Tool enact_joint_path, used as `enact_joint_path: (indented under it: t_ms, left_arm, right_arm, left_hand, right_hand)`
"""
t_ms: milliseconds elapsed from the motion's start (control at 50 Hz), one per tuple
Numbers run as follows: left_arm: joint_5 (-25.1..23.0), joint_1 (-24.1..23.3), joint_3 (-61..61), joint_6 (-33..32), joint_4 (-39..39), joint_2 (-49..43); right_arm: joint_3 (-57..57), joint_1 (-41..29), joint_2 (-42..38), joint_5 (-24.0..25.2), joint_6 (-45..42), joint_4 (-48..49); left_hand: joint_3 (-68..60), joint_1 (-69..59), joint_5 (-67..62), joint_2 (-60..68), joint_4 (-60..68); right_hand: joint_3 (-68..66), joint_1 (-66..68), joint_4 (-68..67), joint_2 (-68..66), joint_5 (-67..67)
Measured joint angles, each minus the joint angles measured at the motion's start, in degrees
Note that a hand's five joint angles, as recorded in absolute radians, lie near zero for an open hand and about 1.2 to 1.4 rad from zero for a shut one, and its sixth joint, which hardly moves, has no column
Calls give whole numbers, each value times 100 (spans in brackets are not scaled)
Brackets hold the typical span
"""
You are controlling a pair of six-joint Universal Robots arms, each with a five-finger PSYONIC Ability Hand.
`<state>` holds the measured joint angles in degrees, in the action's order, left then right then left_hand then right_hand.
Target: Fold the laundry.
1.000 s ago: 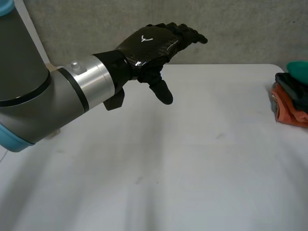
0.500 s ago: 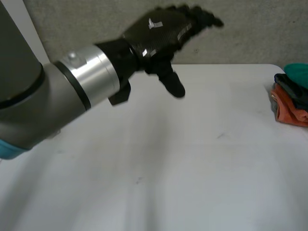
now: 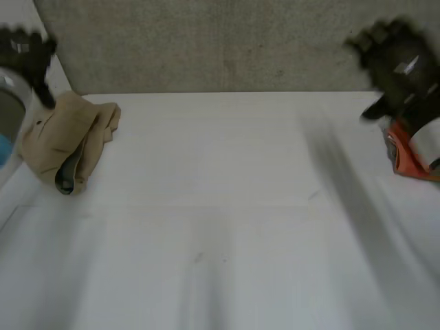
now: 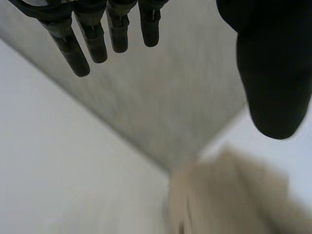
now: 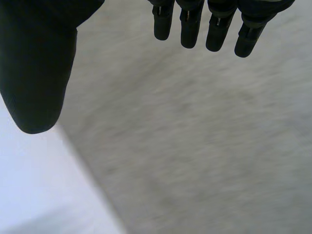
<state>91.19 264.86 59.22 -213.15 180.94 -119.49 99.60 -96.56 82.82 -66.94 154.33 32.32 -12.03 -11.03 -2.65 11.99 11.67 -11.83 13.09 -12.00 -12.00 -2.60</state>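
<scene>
A crumpled tan garment [image 3: 69, 139] lies at the far left of the white table [image 3: 227, 227]; it also lies beyond my left hand's thumb as a tan heap [image 4: 229, 195]. My left hand [image 3: 26, 51] hovers above and just behind it, open and empty, its fingers [image 4: 92, 39] straight and apart from the thumb. My right hand [image 3: 399, 65] is raised at the far right over a stack of folded clothes [image 3: 412, 155]. Its fingers [image 5: 214, 29] are straight, with nothing between them and the thumb.
A grey wall [image 3: 227, 41] runs along the table's far edge. The folded stack, orange at the bottom, sits at the table's right edge. A grey arm segment with a blue cap [image 3: 5, 130] stands at the left edge.
My left arm has swung from the table's middle back to the far left, uncovering the tan garment. My right hand has come into view at the far right, above the folded stack.
</scene>
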Motion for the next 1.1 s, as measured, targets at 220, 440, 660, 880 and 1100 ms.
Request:
enact_joint_path:
  t_ms: [220,440,660,880,1100]
  left_arm:
    - [-880,883,-970,-1172,1187,-2932]
    - [-943,825,-1889,-1082,1263,-3592]
    - [-691,42,-345,474,1255,-769]
    - [-1184,-1786,2060,2601,1137,1588]
    - [-455,-3818,2445,2984,890,262]
  right_arm:
    - [796,-448,-676,-472,-772,-145]
    - [1082,-376,-628,-573,-779,-130]
    - [1135,-367,-480,-585,-767,-125]
    - [1130,-366,-283,-726,-711,-129]
    - [1099,-270,-260,-1091,-690,-261]
  left_hand:
    - [-2,-8,0,-4,3]
    - [-5527,-5146,-5185,5571,5622]
    - [-5597,-5172,-5234,5638,5684]
    - [-5608,-5333,-5415,5649,5704]
    - [-1886,-1198,-1704,1871,1907]
  right_hand:
    - [0,0,0,0,0]
    - [0,0,0,0,0]
    - [0,0,0,0,0]
    - [0,0,0,0,0]
    - [0,0,0,0,0]
